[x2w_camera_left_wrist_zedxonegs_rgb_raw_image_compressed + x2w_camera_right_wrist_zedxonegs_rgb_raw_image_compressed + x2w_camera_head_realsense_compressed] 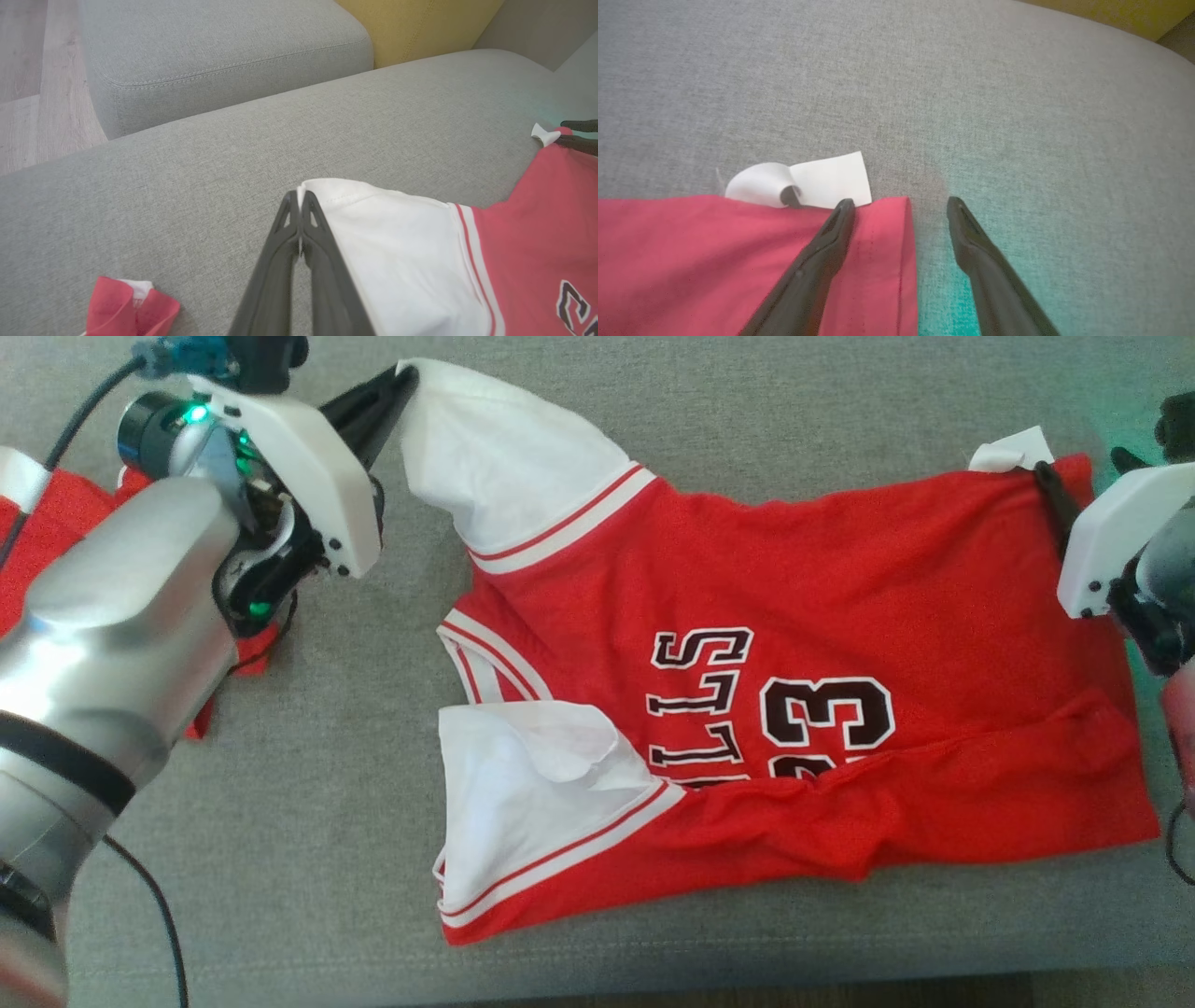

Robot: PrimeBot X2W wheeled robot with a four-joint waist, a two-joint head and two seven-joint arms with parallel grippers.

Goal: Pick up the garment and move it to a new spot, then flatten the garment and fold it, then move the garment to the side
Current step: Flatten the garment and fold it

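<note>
Sofa seat (308,821) carrying a red basketball jersey (794,616), laid out and partly folded.
Its 6 o'clock edge is turned over; left end effector (299,196) pinches the white sleeve (504,457) at 11 o'clock, right end effector (900,201) stands open over the 3 o'clock hem corner by a white tag (822,179). Further folds and moving aside likely remain.

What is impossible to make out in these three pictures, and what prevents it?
- Head view: the lower lettering on the jersey is covered by the jersey's own folded-over edge.
- Head view: the red cloth lies mostly behind the left arm.
- Right wrist view: the white label curls; any print is unreadable.
</note>
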